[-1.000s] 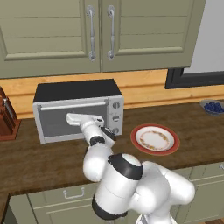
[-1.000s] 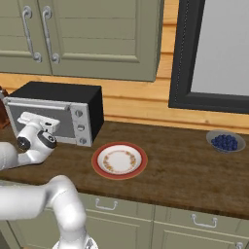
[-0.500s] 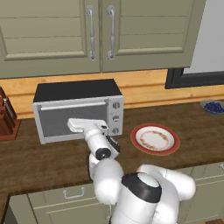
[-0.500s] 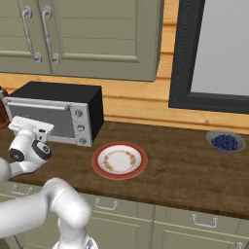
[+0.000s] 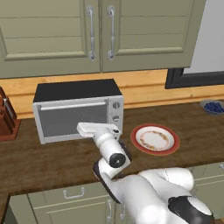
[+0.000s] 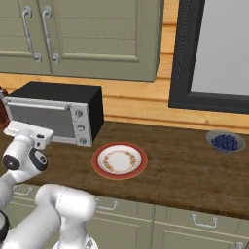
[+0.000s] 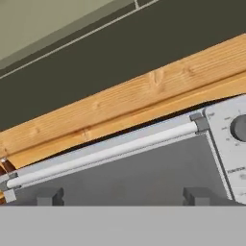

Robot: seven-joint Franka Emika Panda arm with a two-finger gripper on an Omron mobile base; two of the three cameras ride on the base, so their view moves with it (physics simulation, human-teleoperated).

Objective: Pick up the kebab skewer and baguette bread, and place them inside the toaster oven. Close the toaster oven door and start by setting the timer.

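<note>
Spanning wall: dark wood counter [image 5: 52, 162] | olive cabinets [image 5: 100, 35] overhead | tool [image 7: 122, 196] spread wide, facing toaster oven [image 5: 78, 109]

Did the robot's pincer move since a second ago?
Yes. In the left base view the pincer has backed away from the oven toward the counter's front edge, and it now sits lower across the door.

Tool [image 7: 122, 196] drawn back from toaster oven door [image 5: 72, 119], lower, jaws slightly wider.
</note>
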